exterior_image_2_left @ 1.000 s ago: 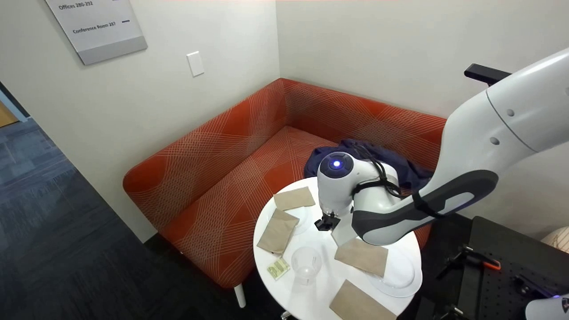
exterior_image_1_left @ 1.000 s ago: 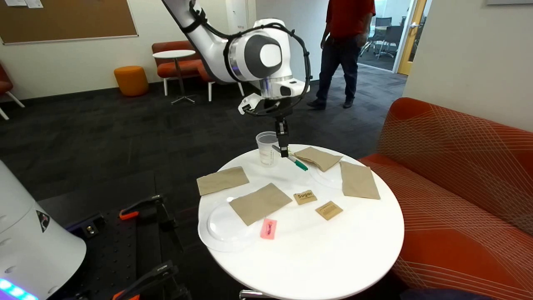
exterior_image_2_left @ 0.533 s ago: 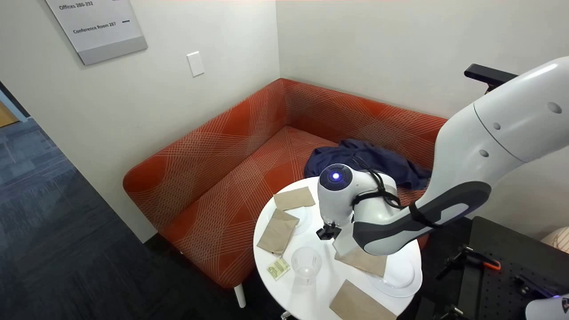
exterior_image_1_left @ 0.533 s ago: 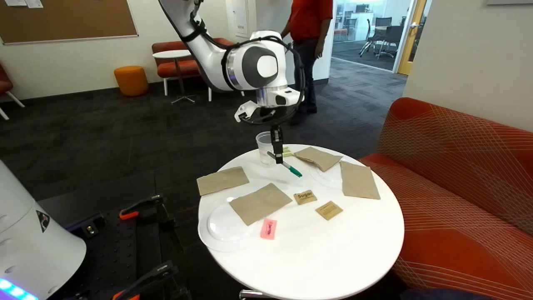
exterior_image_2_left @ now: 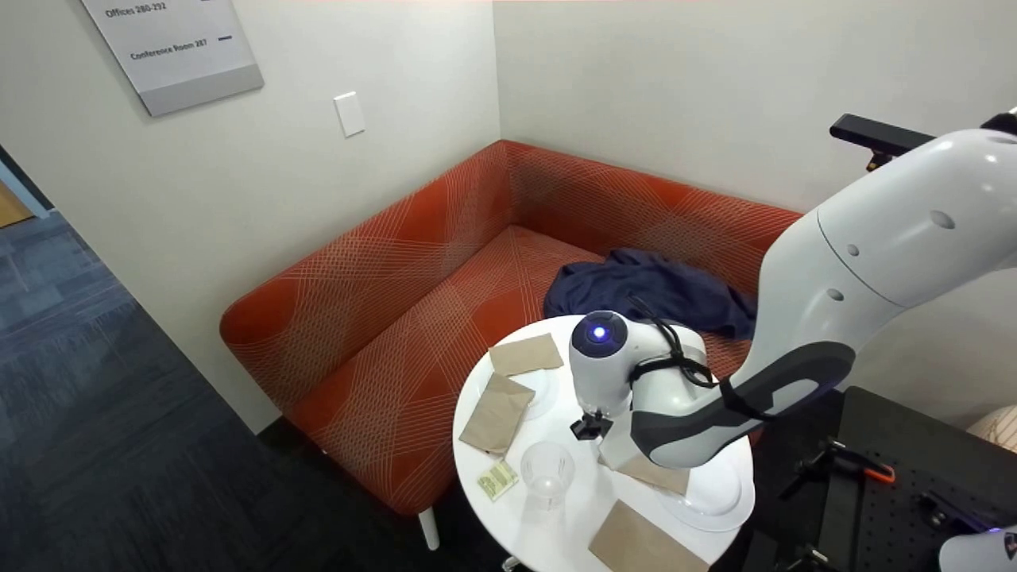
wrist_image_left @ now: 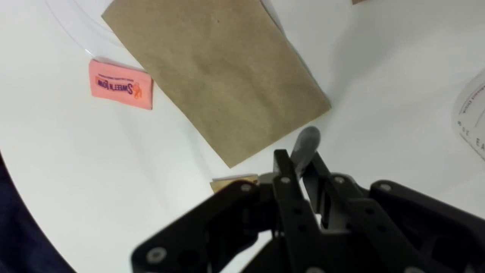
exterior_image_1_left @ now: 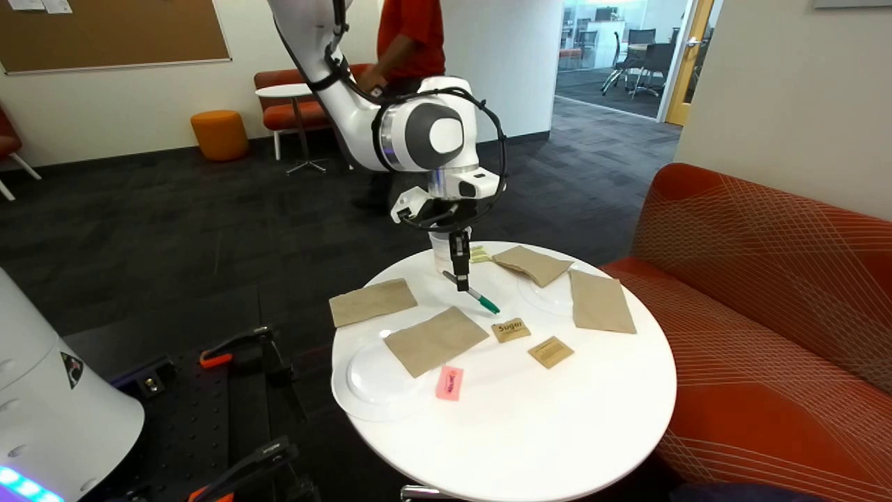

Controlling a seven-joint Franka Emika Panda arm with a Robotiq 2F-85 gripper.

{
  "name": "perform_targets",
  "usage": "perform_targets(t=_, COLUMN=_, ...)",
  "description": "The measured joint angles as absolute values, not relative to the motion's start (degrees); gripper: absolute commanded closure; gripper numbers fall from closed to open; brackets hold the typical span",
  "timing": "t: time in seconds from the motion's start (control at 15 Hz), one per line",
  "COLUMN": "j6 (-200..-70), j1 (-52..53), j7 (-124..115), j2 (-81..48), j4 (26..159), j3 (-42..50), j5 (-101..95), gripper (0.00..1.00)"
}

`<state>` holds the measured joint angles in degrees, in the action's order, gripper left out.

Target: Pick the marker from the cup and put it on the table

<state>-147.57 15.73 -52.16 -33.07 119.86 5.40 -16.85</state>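
Observation:
The marker, grey with a green cap (exterior_image_1_left: 487, 304), is outside the cup. My gripper (exterior_image_1_left: 462, 283) is shut on it toward its grey end. The marker slants, its green end lower and toward the sugar packet in that exterior view. In the wrist view its grey end (wrist_image_left: 307, 141) sticks out between the fingertips (wrist_image_left: 298, 159). It is over the white round table (exterior_image_1_left: 557, 432); I cannot tell whether it touches. The clear plastic cup (exterior_image_1_left: 441, 252) stands upright behind the gripper and also shows in the wrist view (wrist_image_left: 471, 113). The arm hides the marker in an exterior view, where the cup (exterior_image_2_left: 547, 470) looks empty.
Brown napkins (exterior_image_1_left: 436, 341) and clear plates (exterior_image_1_left: 376, 373) lie around the table. A sugar packet (exterior_image_1_left: 511, 329), a second brown packet (exterior_image_1_left: 550, 352), a pink packet (exterior_image_1_left: 449, 383) and a green-yellow packet (exterior_image_2_left: 498, 480) lie on it. A red sofa (exterior_image_1_left: 759, 335) stands beside the table.
My gripper has moved down toward the table with the marker in it, and slightly toward the front and left in an exterior view. The person behind has walked left. The cup has not moved.

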Motion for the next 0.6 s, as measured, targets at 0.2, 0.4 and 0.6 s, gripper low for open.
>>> perform_targets(t=0.2, j6=-148.0, j1=15.9, j7=-52.2, j2=-33.9, j4=119.8, j3=5.6, j5=-16.6, gripper=0.38)
perform_targets(t=0.4, j6=-148.2, j1=16.4, j7=-52.2, j2=-33.9, j4=119.7, j3=5.9, j5=-16.3, gripper=0.15)
perform_targets(t=0.6, j6=-148.7, j1=16.9, j7=-52.3, j2=-33.3, j4=119.5, j3=6.2, j5=-16.3, gripper=0.00)
